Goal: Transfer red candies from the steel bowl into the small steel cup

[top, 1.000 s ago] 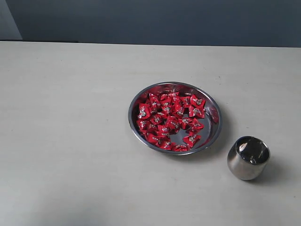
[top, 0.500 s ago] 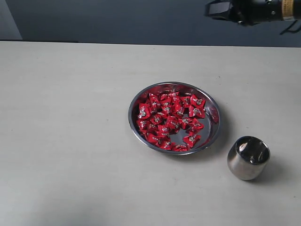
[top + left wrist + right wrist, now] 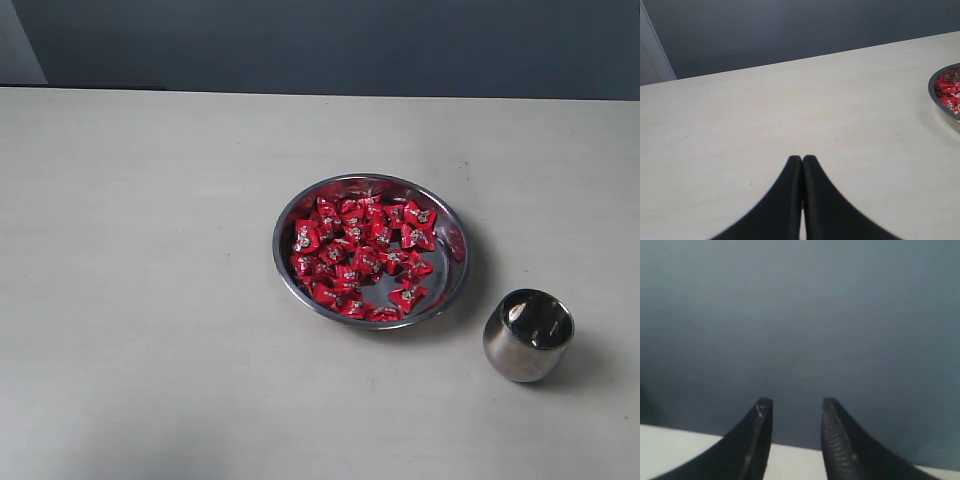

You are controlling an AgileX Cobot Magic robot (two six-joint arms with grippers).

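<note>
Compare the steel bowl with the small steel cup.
The bowl is wide and shallow; the cup is much narrower, with a bulging body. The bowl holds a heap of red candies; no candy shows inside the cup. The cup stands apart from the bowl, right of it and nearer the camera. Both are shiny steel, upright.

No text, number or brand can be read anywhere; each of the red candies (image 3: pixel 358 262) lying in the steel bowl (image 3: pixel 440 290) carries a small silvery-white mark, too small to make out as letters or a sign; the small steel cup (image 3: pixel 512 358), standing just beside the steel bowl, bears only reflections on its polished side.
</note>
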